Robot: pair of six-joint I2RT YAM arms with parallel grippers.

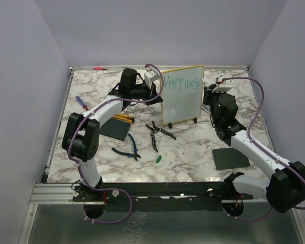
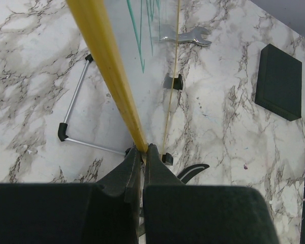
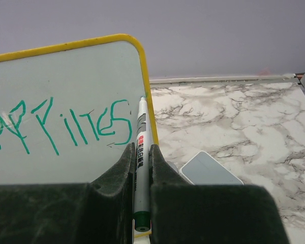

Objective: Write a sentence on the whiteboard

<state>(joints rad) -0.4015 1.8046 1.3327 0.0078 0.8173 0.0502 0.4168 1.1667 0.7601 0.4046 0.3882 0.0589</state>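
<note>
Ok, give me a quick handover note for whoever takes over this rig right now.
Left end effector: shut on the whiteboard at its yellow edge, board standing upright at the back of the table.
Right end effector: shut on the marker, tip up at the board's right edge.
Done: one teal word, roughly "Happiness", along the top.
Left: the rest of the sentence; the board below that line is blank.
</note>
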